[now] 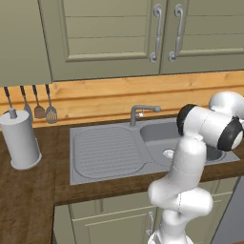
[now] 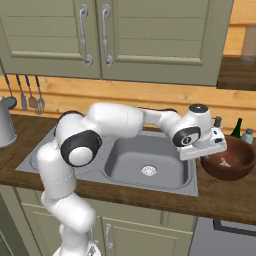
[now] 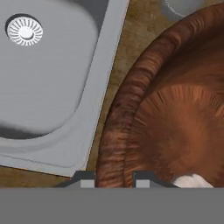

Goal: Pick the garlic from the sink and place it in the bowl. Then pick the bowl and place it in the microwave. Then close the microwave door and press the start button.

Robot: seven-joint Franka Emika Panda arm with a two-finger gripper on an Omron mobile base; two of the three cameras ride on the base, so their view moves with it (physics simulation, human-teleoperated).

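Observation:
The dark reddish-brown bowl [image 2: 227,173] stands on the wooden counter just right of the sink [image 2: 125,150]. The garlic [image 2: 224,161], a small pale lump, lies inside it on the bottom. In the hand view the bowl [image 3: 175,109] is seen from above, with the garlic [image 3: 190,180] at the lower edge. My gripper [image 3: 114,179] straddles the bowl's near-left rim, one fingertip outside and one inside, still open. From the right base camera the hand [image 2: 204,145] sits at the bowl's left edge, the arm reaching across the basin.
The basin holds just its silver drain [image 2: 148,170]. A grey tap [image 1: 140,112] rises behind the sink. Small bottles [image 2: 239,127] stand behind the bowl. A paper towel roll [image 1: 19,140] and hanging utensils [image 1: 38,108] are at the far left. Wall cabinets hang overhead.

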